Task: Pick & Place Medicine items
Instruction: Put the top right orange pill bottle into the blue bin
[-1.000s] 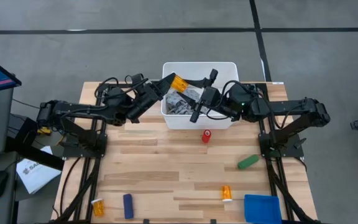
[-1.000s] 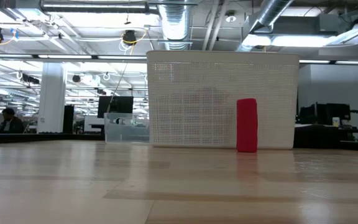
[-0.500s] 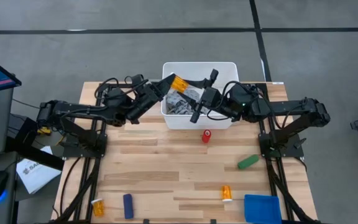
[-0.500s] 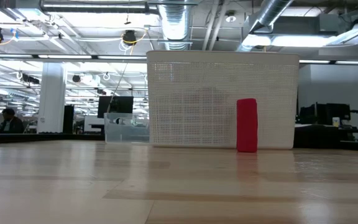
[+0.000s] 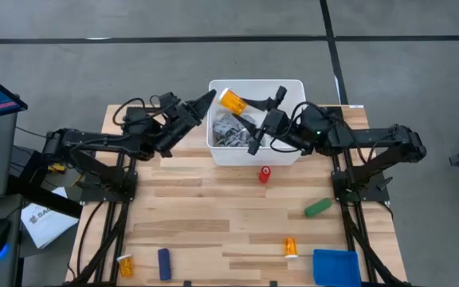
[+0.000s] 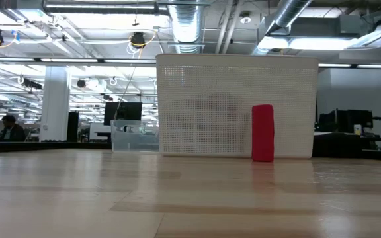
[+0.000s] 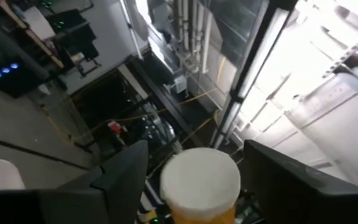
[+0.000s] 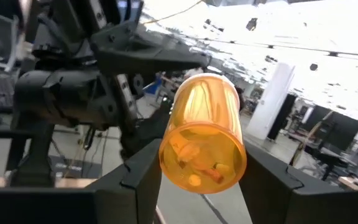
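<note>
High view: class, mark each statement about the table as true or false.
1. A bottle is over the bin, between the left gripper and the right gripper. True.
2. The red item is inside the bin. False: it stands on the table in front of the bin.
3. Two more bottles lie near the table's front edge. True.
4. The bin is empty. False: a grey rag lies in it.
</note>
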{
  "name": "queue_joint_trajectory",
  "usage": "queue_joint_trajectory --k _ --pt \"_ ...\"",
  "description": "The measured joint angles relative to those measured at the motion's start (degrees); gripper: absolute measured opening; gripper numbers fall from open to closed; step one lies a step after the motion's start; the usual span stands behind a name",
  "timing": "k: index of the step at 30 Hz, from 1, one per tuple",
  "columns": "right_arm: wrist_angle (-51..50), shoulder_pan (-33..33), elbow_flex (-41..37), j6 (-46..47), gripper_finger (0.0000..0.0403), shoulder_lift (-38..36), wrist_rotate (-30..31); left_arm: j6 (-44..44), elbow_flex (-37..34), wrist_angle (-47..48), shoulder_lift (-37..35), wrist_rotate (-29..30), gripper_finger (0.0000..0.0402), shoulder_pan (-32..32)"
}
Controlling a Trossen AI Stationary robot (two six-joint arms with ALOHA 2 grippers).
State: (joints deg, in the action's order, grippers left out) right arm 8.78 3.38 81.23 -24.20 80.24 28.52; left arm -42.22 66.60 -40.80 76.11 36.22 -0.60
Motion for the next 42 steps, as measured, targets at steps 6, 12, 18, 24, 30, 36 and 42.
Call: queue_joint_trajectory --k 6,12,18,24,30,36,42 --pt "-5.2 0.0 0.0 0.4 0.0176 -3.6 3.6 1.9 -2.9 4.3 -4.4 2.0 0.0259 0.0" --pt "-32.9 2.9 0.0 17.8 0.0176 -9.4 4.4 6.3 -6.0 6.4 -10.6 3.4 0.0260 0.0" --pt "-60.7 13.0 -0.1 42.9 0.0175 -11.7 4.3 7.4 -9.6 8.8 -16.4 3.9 0.0262 0.0" --pt "-77.2 28.2 -0.1 68.6 0.0175 -9.9 -0.3 7.2 -12.5 9.0 -19.5 4.0 0.0262 0.0" --pt "-82.0 42.3 -0.1 89.6 0.0175 -5.2 -3.4 4.4 -15.1 9.1 -20.3 2.9 0.0262 -0.1" --pt "-80.5 52.8 -0.1 107.6 0.0175 0.7 -7.2 2.9 -16.0 9.1 -20.2 1.7 0.0263 -0.1" --pt "-76.6 61.7 -0.1 122.7 0.0175 6.7 -11.3 2.9 -16.1 9.1 -20.2 1.2 0.0264 -0.1"
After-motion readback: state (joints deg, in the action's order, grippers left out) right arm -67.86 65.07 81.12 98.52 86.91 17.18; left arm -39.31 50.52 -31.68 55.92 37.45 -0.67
